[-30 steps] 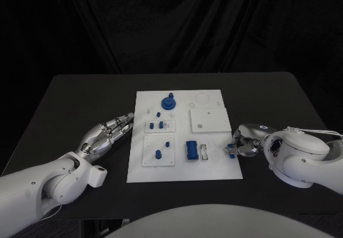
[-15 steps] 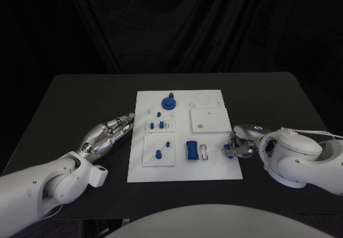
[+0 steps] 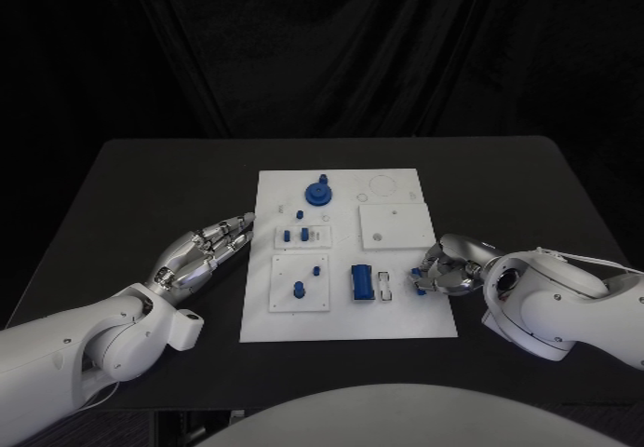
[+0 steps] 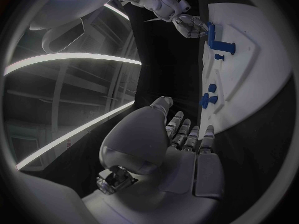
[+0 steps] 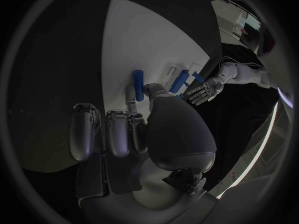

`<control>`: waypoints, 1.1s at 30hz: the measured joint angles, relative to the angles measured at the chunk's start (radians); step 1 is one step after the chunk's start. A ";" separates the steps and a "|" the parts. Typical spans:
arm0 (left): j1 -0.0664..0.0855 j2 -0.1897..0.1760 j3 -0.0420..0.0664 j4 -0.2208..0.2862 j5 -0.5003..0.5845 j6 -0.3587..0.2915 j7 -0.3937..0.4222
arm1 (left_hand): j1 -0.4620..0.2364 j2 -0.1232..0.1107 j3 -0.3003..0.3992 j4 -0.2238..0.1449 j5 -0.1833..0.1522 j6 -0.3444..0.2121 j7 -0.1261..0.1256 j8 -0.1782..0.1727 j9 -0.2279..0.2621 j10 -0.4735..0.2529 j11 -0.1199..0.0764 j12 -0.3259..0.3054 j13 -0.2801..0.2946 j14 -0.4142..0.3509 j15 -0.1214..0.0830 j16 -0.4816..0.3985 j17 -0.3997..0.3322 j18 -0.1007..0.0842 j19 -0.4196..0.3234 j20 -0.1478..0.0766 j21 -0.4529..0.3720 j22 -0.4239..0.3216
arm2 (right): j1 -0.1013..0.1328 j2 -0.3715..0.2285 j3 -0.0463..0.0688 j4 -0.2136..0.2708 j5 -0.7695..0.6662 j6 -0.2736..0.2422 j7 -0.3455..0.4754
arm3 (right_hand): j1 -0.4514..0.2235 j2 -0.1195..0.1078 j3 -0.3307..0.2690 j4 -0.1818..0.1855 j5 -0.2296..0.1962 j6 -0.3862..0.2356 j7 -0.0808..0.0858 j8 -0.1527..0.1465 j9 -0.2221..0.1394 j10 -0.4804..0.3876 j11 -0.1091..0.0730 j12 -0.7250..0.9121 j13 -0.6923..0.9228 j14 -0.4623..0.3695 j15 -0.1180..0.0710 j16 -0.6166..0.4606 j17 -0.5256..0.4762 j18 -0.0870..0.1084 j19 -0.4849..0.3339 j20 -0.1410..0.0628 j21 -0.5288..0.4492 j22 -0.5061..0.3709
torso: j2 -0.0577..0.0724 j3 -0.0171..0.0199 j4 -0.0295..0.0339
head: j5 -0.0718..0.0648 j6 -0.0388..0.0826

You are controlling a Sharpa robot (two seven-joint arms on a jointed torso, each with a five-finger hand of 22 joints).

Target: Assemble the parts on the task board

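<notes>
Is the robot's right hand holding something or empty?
Holding: the right hand pinches a small blue part between its fingertips, over the task board.

Legible text: none on the task board [image 3: 342, 317], its parts, or the table [image 3: 148, 186]. Faint partial lettering on robot's body, left wrist view; unreadable.

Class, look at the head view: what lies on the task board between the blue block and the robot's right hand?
In the head view, a small white slotted piece lies on the task board between the blue block and the right hand, which holds a small blue part.
</notes>
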 measured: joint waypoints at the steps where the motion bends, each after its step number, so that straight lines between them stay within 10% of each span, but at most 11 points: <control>1: 0.000 0.000 0.000 0.000 0.000 0.000 0.000 | 0.000 0.000 0.000 0.000 0.000 0.000 0.000 0.000 0.000 0.000 0.000 0.000 0.000 0.000 0.000 0.000 0.000 0.000 0.000 0.000 0.000 0.000 | -0.001 0.000 -0.001 0.003 0.027 -0.015 0.012 | 0.000 0.000 0.002 0.002 0.000 0.000 0.000 0.004 0.001 0.000 0.000 0.000 0.000 0.000 0.000 0.000 0.000 0.000 0.000 0.000 0.004 0.000 | 0.000 0.0000 -0.0001 | 0.000 0.000; 13: 0.000 0.007 0.000 -0.003 0.000 0.005 0.000 | 0.000 0.000 0.003 -0.003 0.000 0.000 0.000 0.000 0.000 0.001 0.000 0.000 0.000 0.004 0.003 0.004 0.001 0.000 0.003 0.003 0.000 0.000 | -0.001 0.036 0.000 0.022 0.308 -0.156 0.165 | -0.035 -0.013 0.025 0.011 0.039 0.002 -0.002 0.028 0.022 0.000 0.000 0.000 0.000 0.000 0.000 0.005 0.000 0.000 0.000 0.000 0.010 0.000 | 0.001 0.0006 0.0007 | -0.002 0.000; 33: -0.001 0.005 0.000 -0.001 0.000 0.007 0.000 | 0.000 0.000 0.006 0.000 0.000 -0.004 0.004 0.000 0.000 0.001 0.000 0.004 0.000 0.003 0.003 0.004 0.001 0.000 0.003 0.003 0.000 0.000 | -0.001 0.086 0.000 -0.017 0.362 -0.107 0.151 | -0.069 -0.011 0.044 0.031 -0.056 -0.013 -0.002 0.034 0.021 0.000 0.000 0.000 0.000 0.000 0.000 0.005 0.000 0.000 0.000 0.000 -0.001 0.000 | 0.001 -0.0005 0.0010 | 0.001 0.000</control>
